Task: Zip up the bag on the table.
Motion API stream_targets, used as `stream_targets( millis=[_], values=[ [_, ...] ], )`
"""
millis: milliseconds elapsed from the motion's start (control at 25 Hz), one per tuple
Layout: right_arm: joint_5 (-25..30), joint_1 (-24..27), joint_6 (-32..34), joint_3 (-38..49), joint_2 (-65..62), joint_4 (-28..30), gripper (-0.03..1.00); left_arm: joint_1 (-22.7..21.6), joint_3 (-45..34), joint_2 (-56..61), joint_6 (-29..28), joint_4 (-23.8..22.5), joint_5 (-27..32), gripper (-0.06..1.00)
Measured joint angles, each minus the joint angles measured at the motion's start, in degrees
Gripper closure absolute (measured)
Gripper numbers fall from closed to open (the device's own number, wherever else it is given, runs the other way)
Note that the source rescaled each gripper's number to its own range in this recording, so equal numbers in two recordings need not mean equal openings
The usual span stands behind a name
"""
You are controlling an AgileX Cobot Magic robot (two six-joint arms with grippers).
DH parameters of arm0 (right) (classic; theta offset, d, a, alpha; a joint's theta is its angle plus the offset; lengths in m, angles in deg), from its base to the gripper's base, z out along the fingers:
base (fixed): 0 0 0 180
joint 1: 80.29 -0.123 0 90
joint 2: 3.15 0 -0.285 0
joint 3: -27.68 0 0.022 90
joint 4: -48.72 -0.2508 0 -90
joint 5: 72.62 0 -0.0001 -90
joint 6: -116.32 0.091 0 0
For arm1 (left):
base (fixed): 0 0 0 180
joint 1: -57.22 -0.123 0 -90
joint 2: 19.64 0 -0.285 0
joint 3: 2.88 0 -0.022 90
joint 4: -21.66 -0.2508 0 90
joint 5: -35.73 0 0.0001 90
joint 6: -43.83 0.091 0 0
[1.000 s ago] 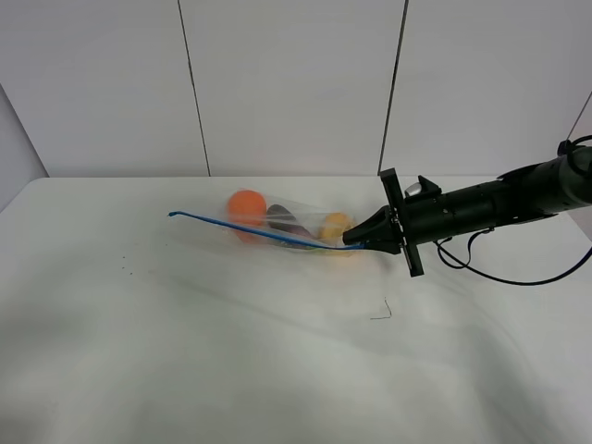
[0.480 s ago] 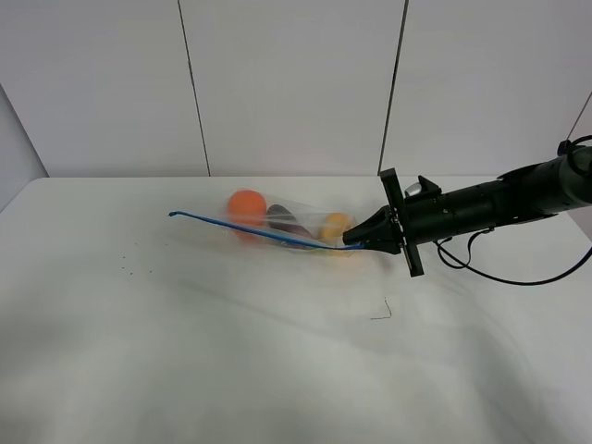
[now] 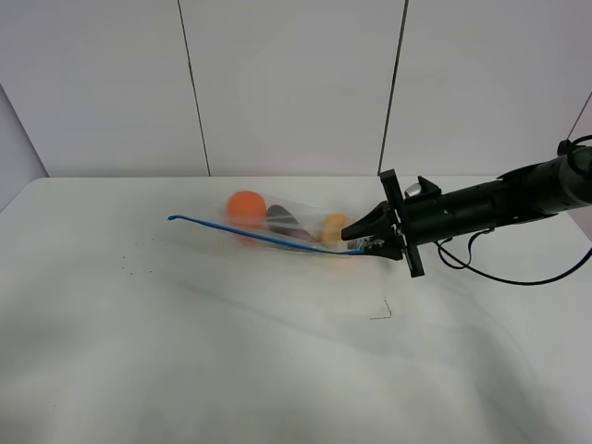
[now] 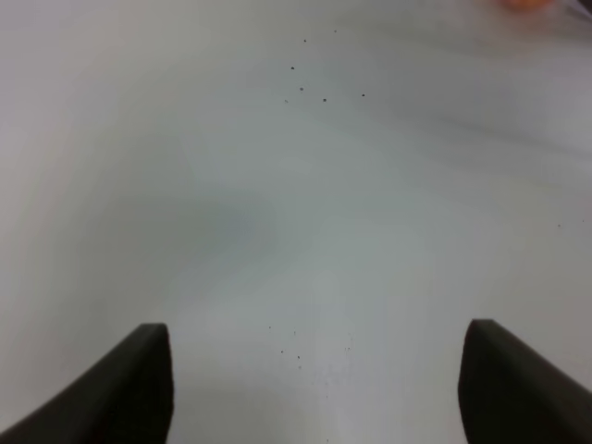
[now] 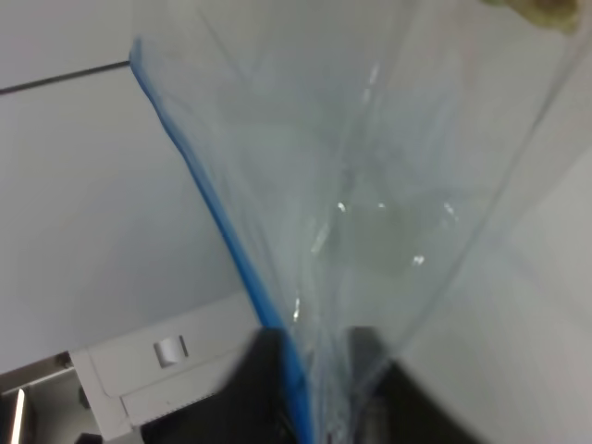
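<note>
The clear, crinkly plastic zip bag (image 3: pixel 277 227) lies on the plain white desk (image 3: pixel 277 370), toward its far side near the middle, with orange, dark and yellow produce showing through the film. Its blue zip strip (image 3: pixel 259 235) forms the long axis, running from a free end at the left across to the right pincer (image 3: pixel 353 240). That black pincer is opening to release the strip's right end; the right wrist view shows the strip (image 5: pixel 222 231) and gathered film still between its fingers. The bag therefore extends leftward from this pincer. The left pincer (image 4: pixel 310 388) is spread, hovering over bare desk, holding nothing; the right arm is judged nearer. The film looks thin, glossy and limp.
</note>
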Motion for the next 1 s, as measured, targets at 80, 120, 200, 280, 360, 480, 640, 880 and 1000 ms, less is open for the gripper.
stream_targets(
  millis=[80,120,200,280,360,480,640,880,1000],
  values=[
    [-0.03,0.00,0.46,0.00,0.00,1.86,0.16,0.00,0.00,0.00,0.00,0.00,0.00,-0.02],
    [0.02,0.00,0.74,-0.11,0.00,3.28,0.09,0.00,0.00,0.00,0.00,0.00,0.00,-0.02],
    [0.70,0.00,1.74,-1.22,0.00,7.08,0.01,0.00,0.00,0.00,-0.04,0.00,0.00,-0.02],
    [1.07,0.00,4.10,-4.10,0.00,12.46,-0.02,0.00,0.00,0.00,-0.04,0.00,0.00,-0.02],
    [1.19,0.00,8.11,-8.03,0.00,18.61,-0.03,0.00,0.00,0.00,-0.04,0.00,0.00,-0.02],
    [1.36,0.00,15.24,-15.99,0.00,30.73,-0.03,0.00,0.00,0.00,-0.04,0.00,0.00,-0.02],
    [1.38,0.00,25.42,-25.64,0.00,49.31,-0.03,0.00,0.00,0.00,-0.04,0.00,0.00,-0.02],
    [1.38,0.00,32.27,-33.83,-0.34,67.66,-0.03,0.00,0.00,0.00,-0.04,0.00,0.00,-0.02],
    [1.47,0.00,33.29,-33.96,-1.13,70.55,-0.03,0.00,0.00,0.00,-0.04,0.00,0.00,-0.02]
  ],
)
